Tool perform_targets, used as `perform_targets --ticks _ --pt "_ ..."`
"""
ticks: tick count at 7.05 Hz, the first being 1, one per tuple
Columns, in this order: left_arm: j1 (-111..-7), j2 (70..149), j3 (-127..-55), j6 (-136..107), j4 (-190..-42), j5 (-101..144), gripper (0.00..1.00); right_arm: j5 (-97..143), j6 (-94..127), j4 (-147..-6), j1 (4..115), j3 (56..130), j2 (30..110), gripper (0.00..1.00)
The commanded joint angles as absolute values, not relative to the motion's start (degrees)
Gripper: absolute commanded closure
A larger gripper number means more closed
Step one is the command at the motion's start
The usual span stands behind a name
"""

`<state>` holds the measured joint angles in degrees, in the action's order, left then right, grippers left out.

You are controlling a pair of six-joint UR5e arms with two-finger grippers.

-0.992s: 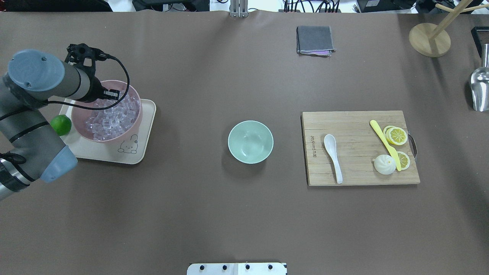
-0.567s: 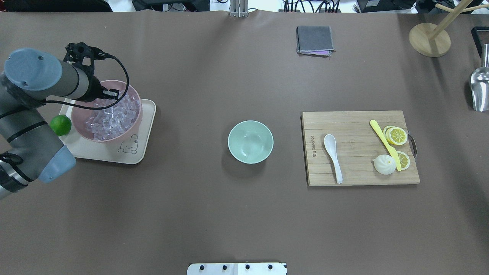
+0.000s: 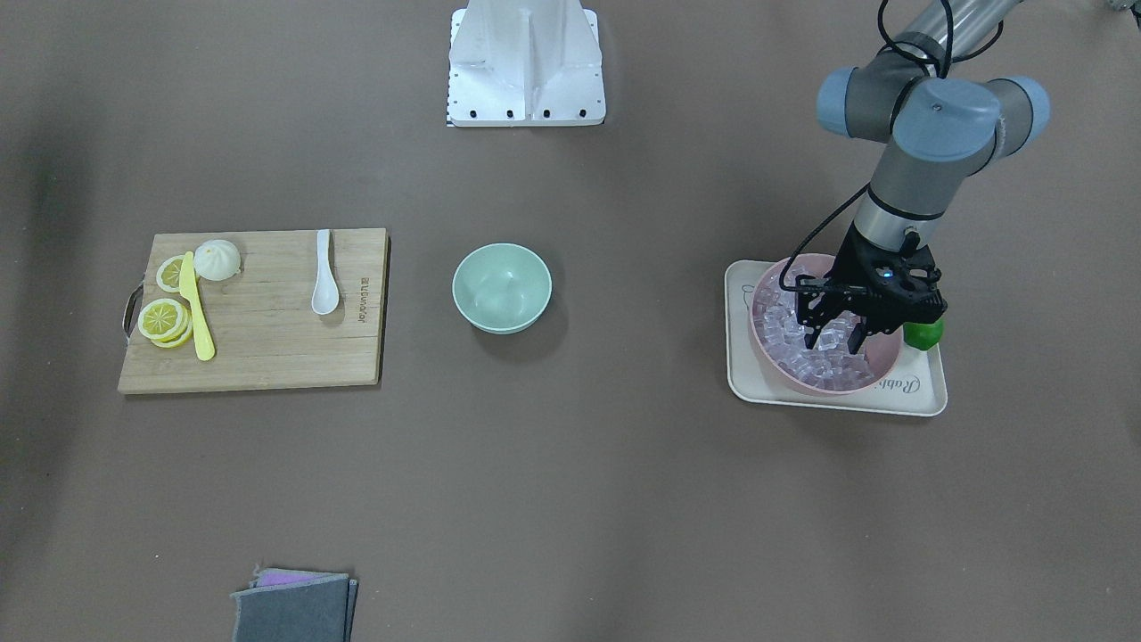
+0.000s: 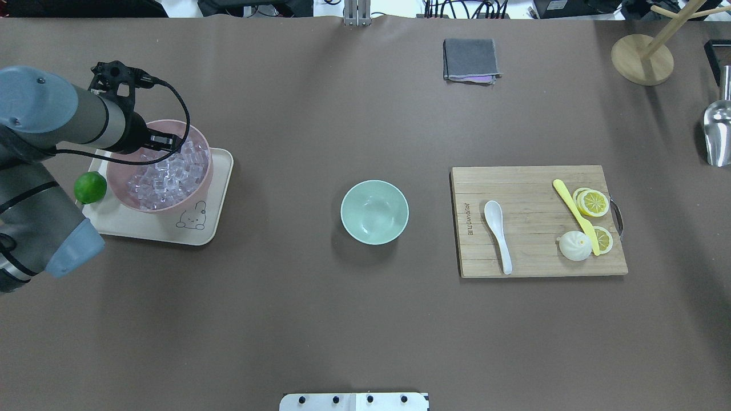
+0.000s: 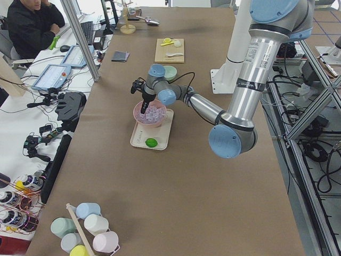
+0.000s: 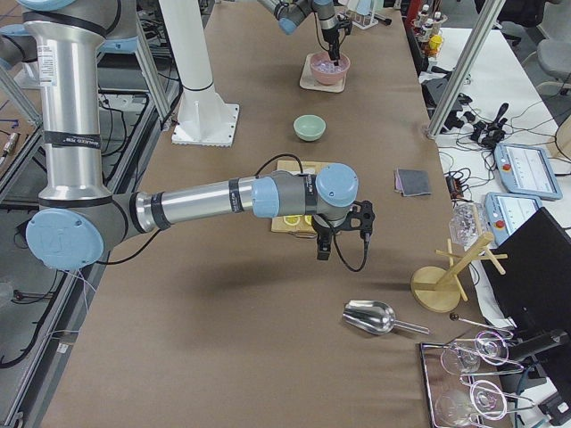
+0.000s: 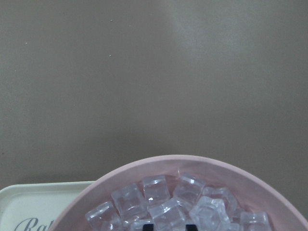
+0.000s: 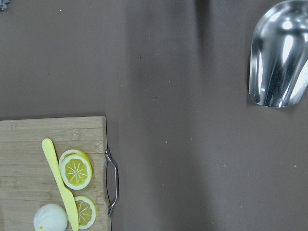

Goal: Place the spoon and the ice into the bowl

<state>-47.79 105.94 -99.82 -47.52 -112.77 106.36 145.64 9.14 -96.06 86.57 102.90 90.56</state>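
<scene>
Because your left pincer [image 3: 833, 337] hangs partly open, clamping nothing, over the ice [image 3: 789, 348] at the front view's right, cubes can slip between; the green bowl [image 3: 499, 323] sits centre, spoon [image 3: 324, 283] left.

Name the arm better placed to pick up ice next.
Left. The left gripper hangs open right over the ice in the pink bowl. The right gripper hovers at the table's other end, near the cutting board.
</scene>
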Motion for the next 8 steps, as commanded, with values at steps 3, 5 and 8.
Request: perform_targets --ticks 3,5,8 --pt "-46.8 103.4 -100.6 -48.3 -113.4 106.8 0.03 145.6 9.1 -96.1 86.6 102.8 90.6 0.00" --pt "-45.4 103.7 -99.2 -51.1 -114.3 106.8 0.02 145.6 9.1 -96.1 86.6 102.8 90.6 0.00" --pt "-45.1 103.4 -94.7 -51.0 -120.6 106.9 0.02 145.6 9.1 -96.1 86.7 102.9 90.5 0.00"
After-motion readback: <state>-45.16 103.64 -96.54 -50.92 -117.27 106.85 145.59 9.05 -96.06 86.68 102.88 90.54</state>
